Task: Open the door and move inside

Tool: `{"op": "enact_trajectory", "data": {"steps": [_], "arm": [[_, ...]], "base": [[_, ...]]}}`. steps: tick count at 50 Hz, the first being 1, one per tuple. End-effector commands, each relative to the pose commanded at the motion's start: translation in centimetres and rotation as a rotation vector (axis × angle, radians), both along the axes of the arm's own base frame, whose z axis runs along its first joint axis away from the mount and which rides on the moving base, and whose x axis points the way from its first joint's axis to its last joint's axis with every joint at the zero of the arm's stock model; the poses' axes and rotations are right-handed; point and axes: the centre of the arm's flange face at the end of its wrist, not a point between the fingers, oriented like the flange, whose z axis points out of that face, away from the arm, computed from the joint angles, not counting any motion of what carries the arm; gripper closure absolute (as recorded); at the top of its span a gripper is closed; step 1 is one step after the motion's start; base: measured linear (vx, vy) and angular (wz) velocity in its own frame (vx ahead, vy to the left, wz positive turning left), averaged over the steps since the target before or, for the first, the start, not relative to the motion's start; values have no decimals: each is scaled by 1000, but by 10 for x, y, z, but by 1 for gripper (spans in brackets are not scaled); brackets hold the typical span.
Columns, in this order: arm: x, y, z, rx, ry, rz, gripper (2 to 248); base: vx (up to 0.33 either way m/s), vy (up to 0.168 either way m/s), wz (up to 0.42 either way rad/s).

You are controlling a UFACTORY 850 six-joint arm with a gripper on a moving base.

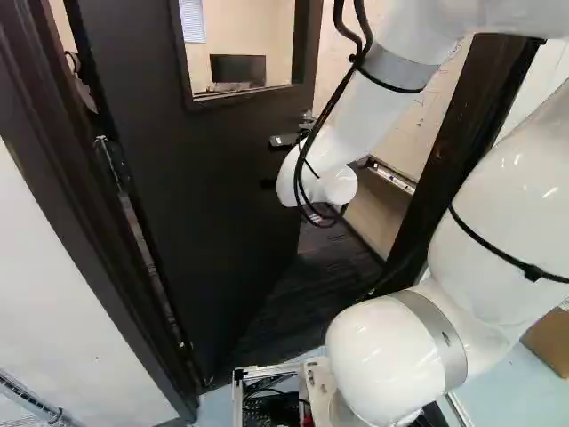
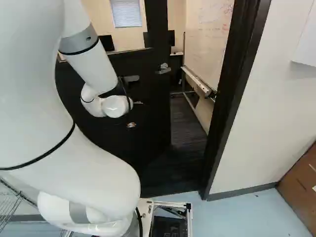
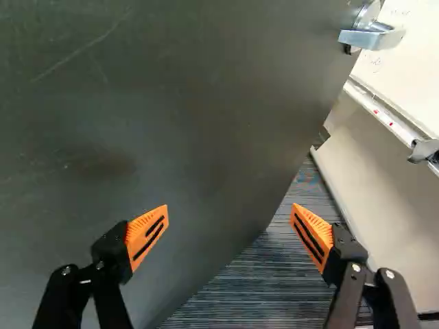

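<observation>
Door (image 1: 209, 205) ajar, swung partway into the room, handle (image 3: 374, 35) on its free edge, beyond the gripper (image 3: 230, 208); fingers spread wide, nothing held, door face in front of them, contact can't be told. Step looks like pushing the door wider, handle already done with. Next move likely needs a steady push on the door, then base driving through, arm kept off the frame (image 2: 232, 94).
</observation>
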Motion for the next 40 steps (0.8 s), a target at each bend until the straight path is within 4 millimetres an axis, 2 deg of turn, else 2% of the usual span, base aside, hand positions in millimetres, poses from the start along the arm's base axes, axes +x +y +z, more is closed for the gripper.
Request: {"op": "enact_trajectory", "data": {"steps": [15,40], "arm": [[4,2,0,0,0,3,3],[50,26,1,2,-1,39,3]], "base": [[0,0,0],[0,0,0]]}}
